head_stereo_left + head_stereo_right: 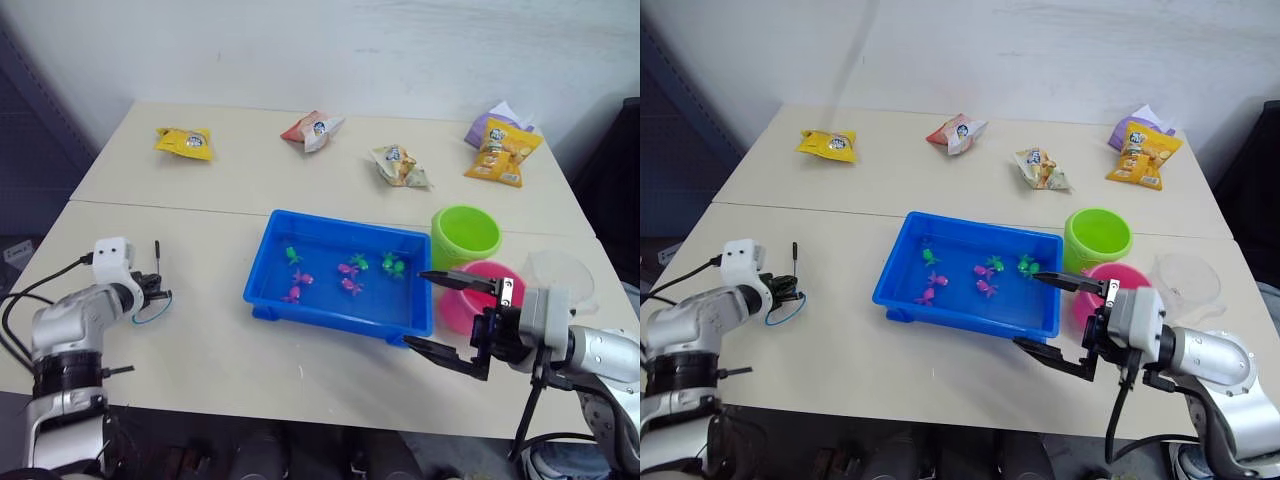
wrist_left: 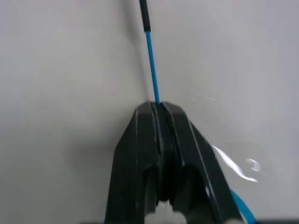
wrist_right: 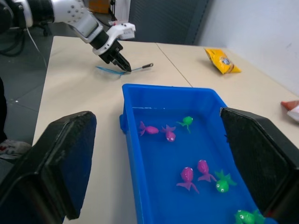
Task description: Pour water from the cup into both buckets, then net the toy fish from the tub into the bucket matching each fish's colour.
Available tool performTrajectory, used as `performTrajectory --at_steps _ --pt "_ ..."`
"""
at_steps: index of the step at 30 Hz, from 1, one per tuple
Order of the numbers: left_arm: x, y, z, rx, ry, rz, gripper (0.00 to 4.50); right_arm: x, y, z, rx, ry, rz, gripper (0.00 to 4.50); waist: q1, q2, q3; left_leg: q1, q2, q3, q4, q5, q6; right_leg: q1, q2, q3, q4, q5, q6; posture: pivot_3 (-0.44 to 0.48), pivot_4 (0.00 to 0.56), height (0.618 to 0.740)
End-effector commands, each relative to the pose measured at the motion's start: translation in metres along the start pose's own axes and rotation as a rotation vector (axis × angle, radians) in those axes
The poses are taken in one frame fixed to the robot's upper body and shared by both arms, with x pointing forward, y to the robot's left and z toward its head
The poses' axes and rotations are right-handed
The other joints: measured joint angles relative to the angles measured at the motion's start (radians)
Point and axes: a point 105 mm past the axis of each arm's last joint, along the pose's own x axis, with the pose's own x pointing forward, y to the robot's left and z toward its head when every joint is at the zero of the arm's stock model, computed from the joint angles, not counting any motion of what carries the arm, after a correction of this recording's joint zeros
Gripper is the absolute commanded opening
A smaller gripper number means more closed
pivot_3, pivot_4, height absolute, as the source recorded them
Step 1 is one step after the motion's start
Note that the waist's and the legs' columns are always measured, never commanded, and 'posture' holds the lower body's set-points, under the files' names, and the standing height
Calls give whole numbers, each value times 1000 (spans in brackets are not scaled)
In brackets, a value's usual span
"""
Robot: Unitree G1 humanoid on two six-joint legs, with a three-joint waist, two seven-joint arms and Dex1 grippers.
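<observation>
The blue tub (image 1: 330,318) sits mid-table holding water and several toy fish, pink ones (image 1: 350,268) and green ones (image 1: 393,265). To its right stand the green bucket (image 1: 465,235) and the pink bucket (image 1: 478,283), with the clear cup (image 1: 560,272) further right. My right gripper (image 1: 413,308) is open at the tub's near right corner, in front of the pink bucket, holding nothing. At the table's left, my left gripper (image 1: 155,290) is shut on the thin stick (image 2: 150,51) of the net (image 1: 150,312), whose hoop lies on the table.
Several snack packets lie along the far side: yellow (image 1: 184,142), red and white (image 1: 312,129), pale (image 1: 400,166), orange (image 1: 503,150) and purple (image 1: 490,124). Bare tabletop (image 1: 200,340) stretches between the net and the tub.
</observation>
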Motion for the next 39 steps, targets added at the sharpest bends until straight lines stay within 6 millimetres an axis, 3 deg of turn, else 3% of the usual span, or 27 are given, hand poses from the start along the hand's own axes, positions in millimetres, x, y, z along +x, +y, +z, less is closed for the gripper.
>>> performTrajectory --at_steps 1,5,9,13,19,22,27,37,39 --pt "-40 -48 67 346 -268 -368 55 12 -10 17 57 71 -32 4500 -1 -1 0 0 0 -1 0 0 0 0 0 -1 0 0 0 0 150 738" --pt "-66 -102 58 721 -216 -780 55 24 -12 23 137 158 25 4500 1 5 -1 0 0 -1 -3 -1 -1 0 -2 -1 -5 -1 -2 0 150 738" --pt "-73 -140 52 940 -146 -1045 55 34 -19 13 189 296 46 4500 1 10 0 -3 -1 -2 -3 -1 1 0 -2 -3 -8 -1 -2 0 150 738" --pt "-76 -182 46 1047 -69 -1275 55 56 -22 20 292 300 130 4500 -6 10 0 -9 -1 -3 1 0 4 -3 -2 -4 -6 0 -1 0 150 738" --pt "-59 -224 41 1102 -57 -1388 55 78 -15 15 366 322 200 4500 -6 10 0 -17 -1 -3 5 2 7 -8 0 -7 0 0 0 0 150 738" --pt "-54 -232 39 1110 -46 -1395 55 85 -13 15 361 322 206 4500 -5 10 0 -31 -1 -3 16 2 8 -20 0 -7 8 1 2 0 150 738" --pt "-46 -241 39 1117 -64 -1371 55 91 -1 17 387 320 256 4500 -3 10 0 -31 -2 -3 18 3 10 -19 0 -6 9 2 4 0 150 738" --pt "-43 -244 37 1105 -64 -1371 55 90 -1 9 419 337 240 4500 -1 10 0 -31 -2 -4 18 3 10 -19 -1 -6 9 2 4 0 150 738" --pt "-44 -246 36 1102 -65 -1377 0 91 0 7 419 343 236 3984 0 10 0 -31 -2 -4 18 3 10 -19 -1 -6 10 2 4 0 150 738"
